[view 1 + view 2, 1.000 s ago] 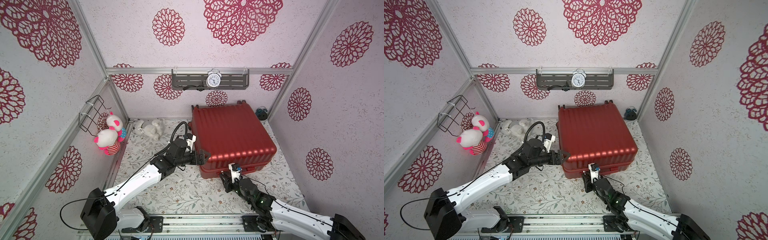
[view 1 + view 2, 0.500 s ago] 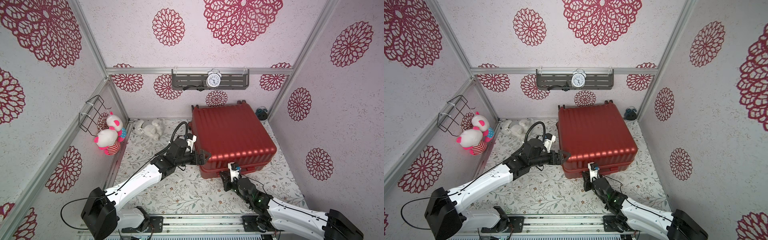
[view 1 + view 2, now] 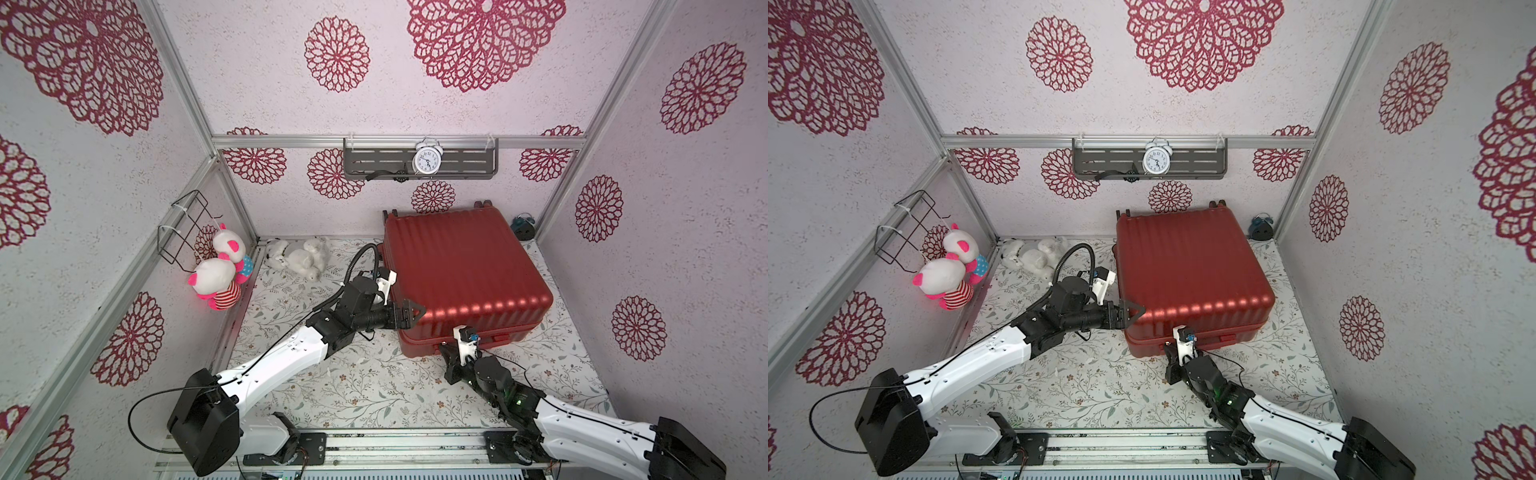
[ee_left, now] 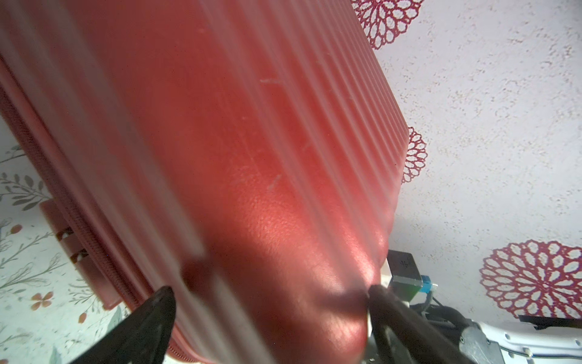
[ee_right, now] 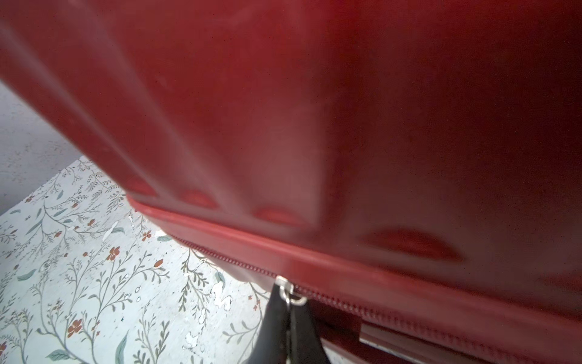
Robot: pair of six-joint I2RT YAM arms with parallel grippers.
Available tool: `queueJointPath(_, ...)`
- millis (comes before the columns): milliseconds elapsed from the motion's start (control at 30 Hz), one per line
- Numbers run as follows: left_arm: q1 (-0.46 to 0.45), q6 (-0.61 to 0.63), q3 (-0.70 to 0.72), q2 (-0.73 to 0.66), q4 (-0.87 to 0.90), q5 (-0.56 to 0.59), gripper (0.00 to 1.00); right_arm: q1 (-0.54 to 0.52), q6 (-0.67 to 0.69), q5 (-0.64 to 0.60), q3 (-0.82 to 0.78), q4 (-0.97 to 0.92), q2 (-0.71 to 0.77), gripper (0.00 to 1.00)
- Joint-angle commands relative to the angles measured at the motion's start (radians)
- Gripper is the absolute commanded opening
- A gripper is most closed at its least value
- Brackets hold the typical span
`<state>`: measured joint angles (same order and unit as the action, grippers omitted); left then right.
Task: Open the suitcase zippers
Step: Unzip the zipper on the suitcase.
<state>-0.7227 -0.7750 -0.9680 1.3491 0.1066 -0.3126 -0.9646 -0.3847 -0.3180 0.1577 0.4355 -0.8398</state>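
Jaws: L gripper spread wide across the case's near-left corner (can't tell if it presses). R gripper pinched shut on the pull at the front seam. Barely begun, I'd say: zip looks closed both sides of the pull. Case lies flat, lid down, back-right on the table; glossy red, ribbed.

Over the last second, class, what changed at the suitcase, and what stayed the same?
The right pincer closed onto the zipper pull on the front seam of the suitcase. The left pincer stayed open, straddling a front corner; the suitcase stayed shut, in place.
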Motion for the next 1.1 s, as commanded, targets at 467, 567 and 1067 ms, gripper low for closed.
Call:
queueJointPath(467,-0.066,-0.030,-0.026,0.112,-0.076,-0.005,0.98,-0.183,0.126,-0.092,0.090,0.045,-0.090,0.00)
queueJointPath(567,-0.076,-0.031,-0.033,0.124,-0.081,-0.005,0.99,-0.224,0.135,-0.120,0.109,0.066,-0.144,0.00)
queueJointPath(1067,-0.101,-0.043,-0.004,0.063,-0.095,0.032,0.98,-0.378,0.070,-0.231,0.166,0.164,-0.355,0.00)
